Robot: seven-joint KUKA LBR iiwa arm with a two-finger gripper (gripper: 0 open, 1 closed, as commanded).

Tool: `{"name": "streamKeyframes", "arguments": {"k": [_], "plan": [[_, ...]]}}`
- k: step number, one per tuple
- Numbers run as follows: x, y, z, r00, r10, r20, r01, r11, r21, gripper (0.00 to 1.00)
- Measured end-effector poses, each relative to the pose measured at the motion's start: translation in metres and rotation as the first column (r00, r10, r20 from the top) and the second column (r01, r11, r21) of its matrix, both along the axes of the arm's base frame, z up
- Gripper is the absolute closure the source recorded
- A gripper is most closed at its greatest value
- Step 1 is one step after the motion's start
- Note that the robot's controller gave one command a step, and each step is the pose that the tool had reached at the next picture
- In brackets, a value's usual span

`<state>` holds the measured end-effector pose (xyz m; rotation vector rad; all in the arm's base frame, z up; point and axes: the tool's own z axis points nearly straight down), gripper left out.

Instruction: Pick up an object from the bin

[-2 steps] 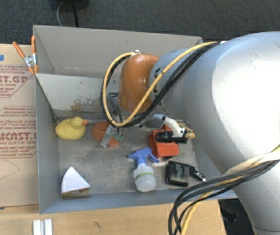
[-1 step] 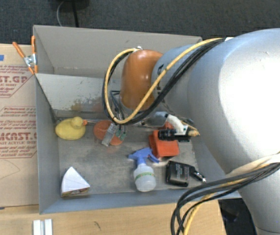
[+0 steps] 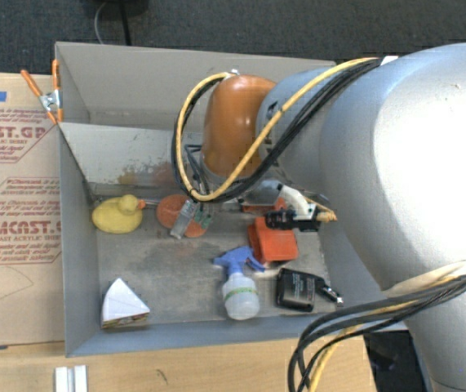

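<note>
Gripper [image 3: 187, 221] sits low at the far middle of the bin [image 3: 77, 243], right against an orange round thing [image 3: 168, 209]; clenched or released, cannot tell. Yellow duck [image 3: 117, 216] just left of that. Bin floor [image 3: 167, 276] grey and scuffed, rusty smears on far wall [image 3: 126, 149]. White wedge [image 3: 123, 303] near left; spray bottle [image 3: 237, 284], orange block [image 3: 272, 242], black box [image 3: 297, 289] near right. Dark surface [image 3: 298, 15] beyond the far rim.

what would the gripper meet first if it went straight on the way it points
Probably the orange ball just under the gripper; depth is unclear, so it may already touch it.
</note>
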<state>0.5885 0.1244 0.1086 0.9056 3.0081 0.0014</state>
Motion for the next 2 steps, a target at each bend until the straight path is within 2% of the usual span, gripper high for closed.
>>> {"name": "streamKeyframes", "arguments": {"k": [2], "plan": [[-0.0001,0.0002,0.0156,1.000,0.001,0.001,-0.001,1.000,0.000,1.00]]}}
